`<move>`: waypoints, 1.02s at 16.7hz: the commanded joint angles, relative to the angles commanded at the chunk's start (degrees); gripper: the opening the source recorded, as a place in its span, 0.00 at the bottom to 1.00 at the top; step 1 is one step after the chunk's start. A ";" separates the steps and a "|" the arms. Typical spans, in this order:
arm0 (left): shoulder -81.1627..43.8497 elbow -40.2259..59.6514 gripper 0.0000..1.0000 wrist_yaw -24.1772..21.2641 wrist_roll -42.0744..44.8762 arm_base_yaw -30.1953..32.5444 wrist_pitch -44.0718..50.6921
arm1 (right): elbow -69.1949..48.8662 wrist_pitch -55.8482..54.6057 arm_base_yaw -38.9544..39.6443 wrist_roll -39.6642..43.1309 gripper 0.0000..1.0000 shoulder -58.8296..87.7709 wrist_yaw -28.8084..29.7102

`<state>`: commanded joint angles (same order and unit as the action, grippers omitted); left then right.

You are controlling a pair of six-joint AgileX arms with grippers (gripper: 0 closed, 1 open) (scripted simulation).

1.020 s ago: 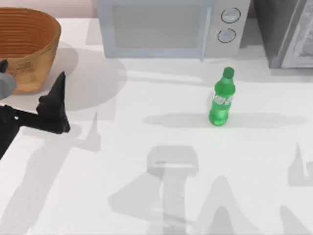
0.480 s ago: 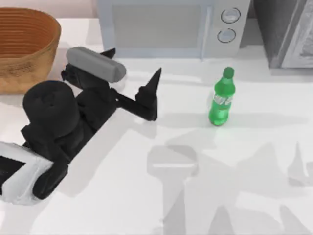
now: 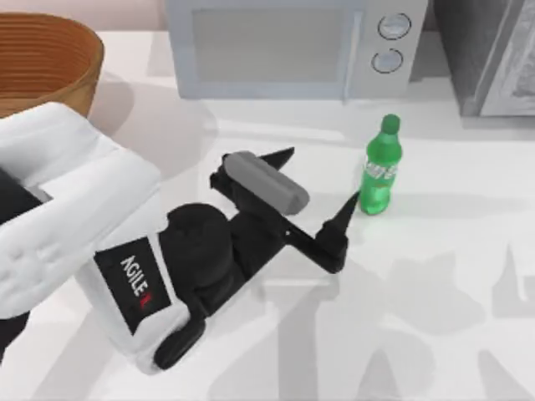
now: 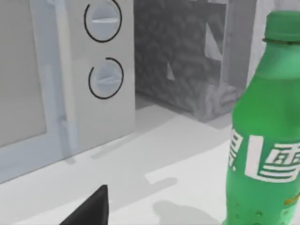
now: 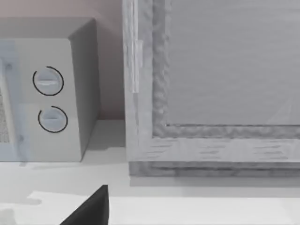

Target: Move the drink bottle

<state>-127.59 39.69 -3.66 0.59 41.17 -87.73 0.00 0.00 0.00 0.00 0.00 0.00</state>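
— White tabletop [image 3: 435, 276] with kitchen things along the back: what stands there?

— At the back sits a grey microwave [image 3: 292, 46] with two round dials on its right panel. A woven basket [image 3: 46, 58] sits at the back left corner, and a grey textured cabinet-like block [image 3: 493, 54] fills the back right corner.

— Where is the drink bottle?

— The drink bottle [image 3: 380, 167] stands upright on the right half of the table, in front of the microwave's dial panel and apart from it. It is bright green with a green cap and a white-and-green label round its middle. From the left wrist view the drink bottle [image 4: 269, 136] looms close, with the microwave dials behind it to one side.

— Which arm is near it?

— My left arm reaches in from the left side of the table, white casing over black links. The left gripper [image 3: 313, 188] points toward the bottle.

— How do its jaws stand?

— Spread wide. One dark finger [image 3: 276, 157] points toward the microwave, the other finger [image 3: 338, 221] ends just beside the bottle's base on its left. Whether that tip touches the plastic, I cannot tell. The bottle is not between the fingers.

— And the right arm?

— Its wrist view looks at the grey block and the microwave's dial side, with one dark fingertip [image 5: 91, 208] at the edge; the state of its jaws I cannot tell.
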 joint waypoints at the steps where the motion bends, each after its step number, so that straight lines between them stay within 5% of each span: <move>1: -2.37 0.75 1.00 -0.07 0.02 0.77 -1.64 | 0.00 0.00 0.00 0.00 1.00 0.00 0.00; 12: -8.14 3.20 1.00 -0.26 0.07 2.43 -4.86 | 0.00 0.00 0.00 0.00 1.00 0.00 0.00; 17: -11.67 14.27 1.00 0.01 0.04 2.97 2.44 | 0.00 0.00 0.00 0.00 1.00 0.00 0.00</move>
<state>-139.26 53.96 -3.65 0.63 44.13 -85.29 0.00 0.00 0.00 0.00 0.00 0.00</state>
